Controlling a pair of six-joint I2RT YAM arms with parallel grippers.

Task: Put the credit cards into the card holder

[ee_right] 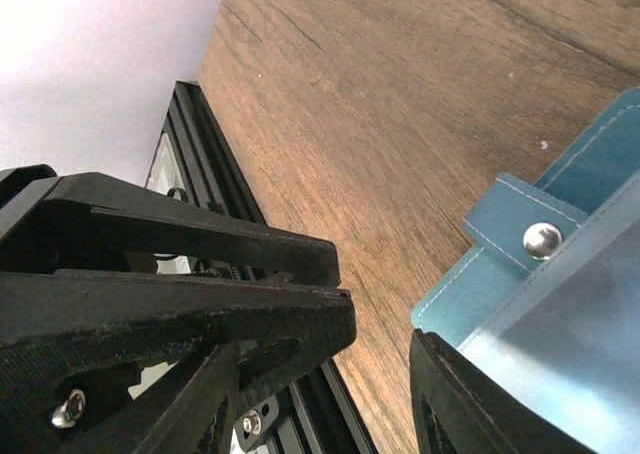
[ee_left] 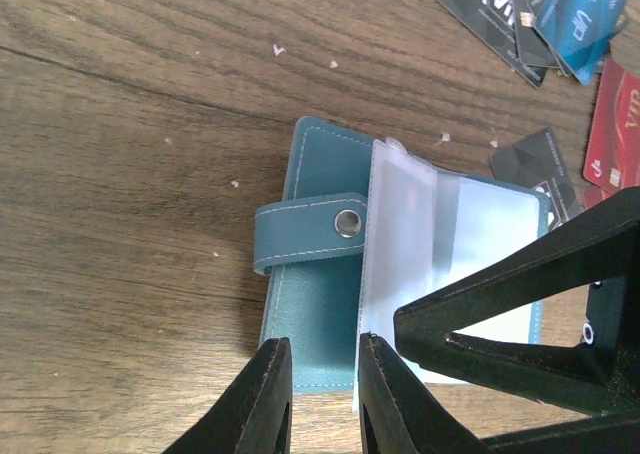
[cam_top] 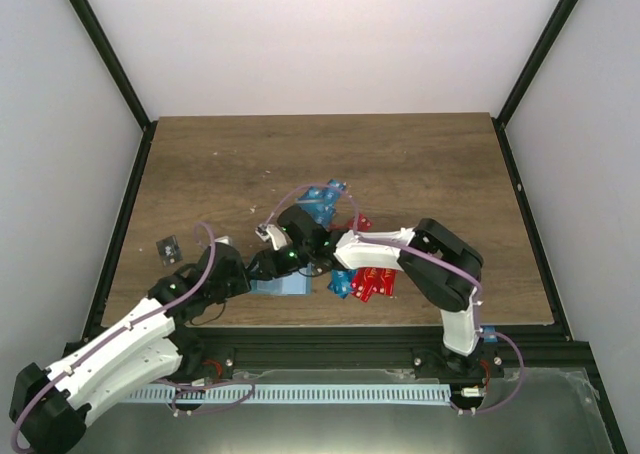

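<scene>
Open holder (ee_left: pixel 315 314) lies on the surface (ee_left: pixel 130 174). Left fingers (ee_left: pixel 265 404) hover narrowly parted, empty, at its edge; right fingers (ee_right: pixel 180 274) are spread, one above the sleeves (ee_left: pixel 400 224). Cards (ee_left: pixel 520 14) lie beside, lettered "VIP".

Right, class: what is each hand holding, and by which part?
Neither hand clearly grips anything. The left hand straddles one edge of the flat teal card holder; the open right hand has one finger over its clear plastic sleeves.
</scene>
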